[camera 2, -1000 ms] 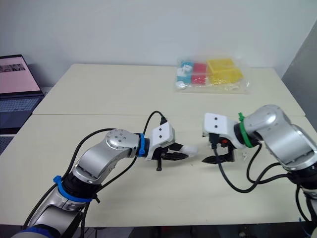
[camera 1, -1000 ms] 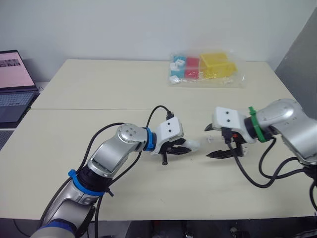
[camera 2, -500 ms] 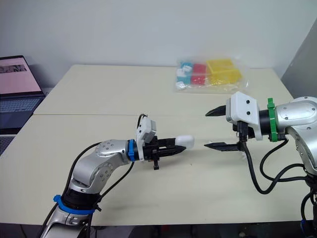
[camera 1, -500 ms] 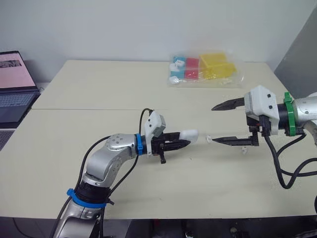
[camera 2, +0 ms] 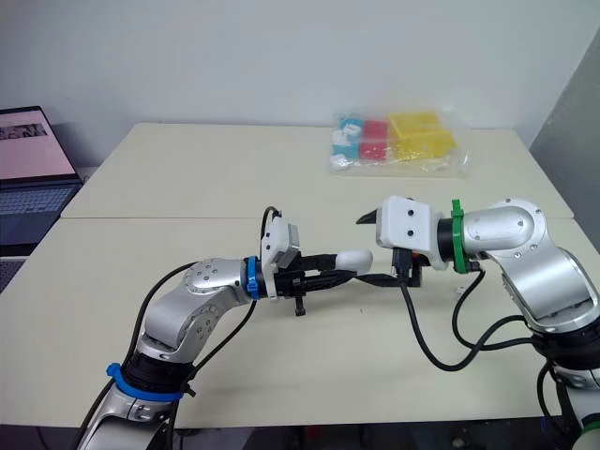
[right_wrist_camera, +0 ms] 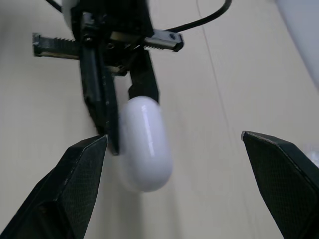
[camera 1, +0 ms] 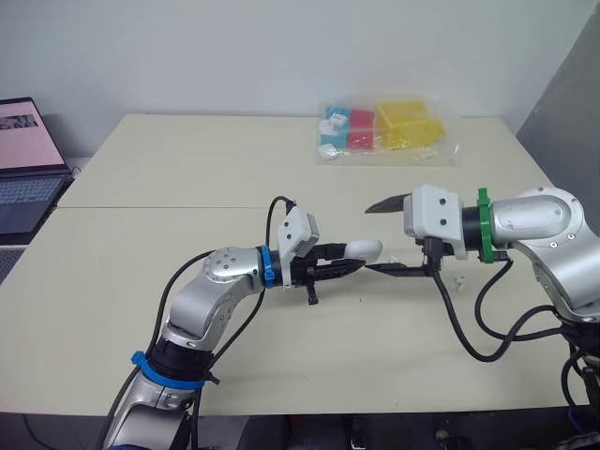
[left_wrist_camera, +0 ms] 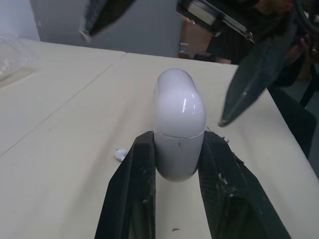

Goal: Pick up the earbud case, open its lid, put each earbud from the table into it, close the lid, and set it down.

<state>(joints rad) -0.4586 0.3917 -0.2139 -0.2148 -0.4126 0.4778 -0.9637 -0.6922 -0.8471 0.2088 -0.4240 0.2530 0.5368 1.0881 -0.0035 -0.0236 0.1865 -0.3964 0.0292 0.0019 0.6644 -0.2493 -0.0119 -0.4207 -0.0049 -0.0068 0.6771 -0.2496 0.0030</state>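
Two black fingers of my left gripper [camera 1: 337, 269] pinch the lower body of the earbud case [camera 1: 364, 250], holding it off the table [camera 1: 141, 281] with its lid end free and pointing at my right gripper [camera 1: 368, 239]. I judge this grip leaves the lid exposed for opening. The right gripper's fingers are spread wide, one above the case and one just below its tip, neither touching. My head cameras show one earbud [camera 1: 395, 260] just beyond the case and a second earbud [camera 1: 459, 280] farther past it. The left wrist view adds the closed seam under the lid.
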